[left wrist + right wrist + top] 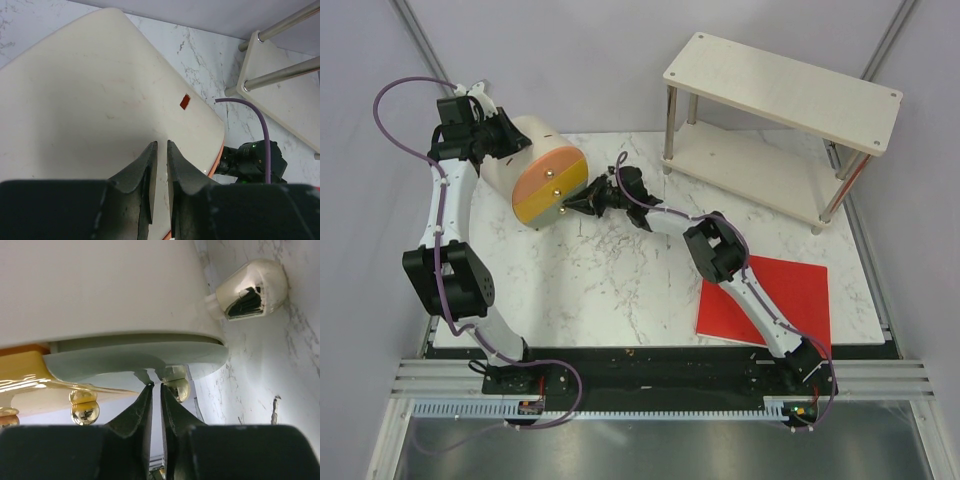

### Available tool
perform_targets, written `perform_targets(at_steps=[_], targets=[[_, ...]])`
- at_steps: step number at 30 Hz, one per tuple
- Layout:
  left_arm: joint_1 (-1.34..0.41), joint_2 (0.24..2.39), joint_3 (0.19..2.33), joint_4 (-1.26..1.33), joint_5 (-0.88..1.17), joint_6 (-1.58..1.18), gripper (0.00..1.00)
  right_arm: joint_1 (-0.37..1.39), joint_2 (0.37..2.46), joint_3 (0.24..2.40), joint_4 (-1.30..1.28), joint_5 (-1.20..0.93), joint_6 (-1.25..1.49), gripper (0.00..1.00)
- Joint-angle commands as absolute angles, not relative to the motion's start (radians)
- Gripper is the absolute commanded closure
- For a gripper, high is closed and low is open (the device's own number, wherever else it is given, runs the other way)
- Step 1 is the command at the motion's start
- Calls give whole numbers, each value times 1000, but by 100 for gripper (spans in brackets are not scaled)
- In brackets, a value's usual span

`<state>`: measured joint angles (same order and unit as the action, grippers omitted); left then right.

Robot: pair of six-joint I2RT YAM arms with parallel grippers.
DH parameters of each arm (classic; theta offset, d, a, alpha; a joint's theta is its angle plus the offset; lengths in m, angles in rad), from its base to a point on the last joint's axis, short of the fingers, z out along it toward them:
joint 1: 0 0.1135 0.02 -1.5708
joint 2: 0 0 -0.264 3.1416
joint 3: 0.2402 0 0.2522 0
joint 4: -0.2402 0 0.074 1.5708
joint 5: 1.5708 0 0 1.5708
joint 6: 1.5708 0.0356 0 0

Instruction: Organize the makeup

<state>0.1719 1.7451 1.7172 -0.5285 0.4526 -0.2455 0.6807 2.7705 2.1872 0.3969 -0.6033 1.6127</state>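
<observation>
None of the makeup shows; no tubes, compacts, puff or lipstick are in view. The round case (520, 150) lies on its side at the back left, its orange, yellow and grey-green drawer fronts facing front right. My left gripper (512, 140) is at the top of the case's cream shell, jaws almost closed with nothing between them (161, 145). My right gripper (582, 205) is at the grey-green bottom drawer's front. In the right wrist view its tips (155, 386) are closed, at the grey-green drawer front (125, 357) beside a gold knob (177, 389).
A two-tier white shelf (780, 90) with metal legs stands at the back right, also in the left wrist view (285, 95). A flat red sheet (765, 300) lies at the front right under my right arm. Three gold knobs (84, 412) and a metal foot (250, 290) are on the case.
</observation>
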Motion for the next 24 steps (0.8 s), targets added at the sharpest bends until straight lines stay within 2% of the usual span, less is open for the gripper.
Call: perform_targets(at_steps=[1, 5, 9, 15, 16, 18, 19, 22, 24], targets=[[169, 1793, 1672, -716, 443, -218, 77, 678, 2784, 2244, 532, -476, 1686, 80], [167, 1778, 1669, -715, 442, -218, 77, 661, 2734, 2139, 607, -497, 1698, 77], [167, 1746, 1666, -715, 437, -218, 77, 620, 2596, 1943, 638, -554, 1639, 76], [166, 1637, 1652, -704, 428, -219, 74, 565, 2317, 1705, 420, -612, 1338, 73], [166, 1620, 1651, -703, 428, -221, 67, 557, 2289, 1701, 358, -615, 1286, 72], [166, 1583, 1643, -697, 445, -230, 61, 537, 2200, 1700, 164, -597, 1108, 66], [166, 1542, 1637, -692, 454, -233, 53, 531, 2171, 1698, 106, -582, 1059, 63], [161, 1499, 1628, -684, 503, -241, 40, 509, 2059, 1703, -142, -471, 849, 50], [152, 1483, 1605, -680, 564, -241, 37, 500, 1981, 1704, -303, -393, 758, 43]])
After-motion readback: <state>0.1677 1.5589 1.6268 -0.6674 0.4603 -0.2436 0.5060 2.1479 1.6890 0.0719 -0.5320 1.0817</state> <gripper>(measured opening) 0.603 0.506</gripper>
